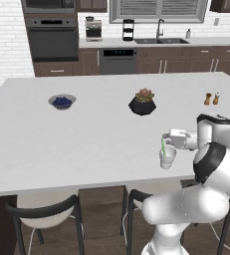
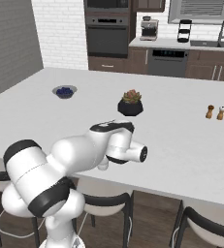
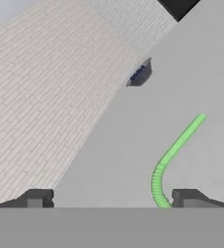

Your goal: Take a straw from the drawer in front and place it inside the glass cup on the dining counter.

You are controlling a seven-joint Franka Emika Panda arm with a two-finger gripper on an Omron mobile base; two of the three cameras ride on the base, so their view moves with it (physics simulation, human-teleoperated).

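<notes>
Spread pincer [image 3: 104, 198] fingertips frame the straw [image 3: 174, 155], its lower end cut off, standing in the glass cup [image 1: 167, 157].

No text, label, brand, number or sign can be read in any of the three views. The dishwasher [image 1: 118, 52] under the far counter carries a thin row of pale marks on its dark control strip, too small and blurred to make out. The wall oven [image 1: 52, 37] at the far left has a dark panel with faint marks that cannot be read either.
</notes>
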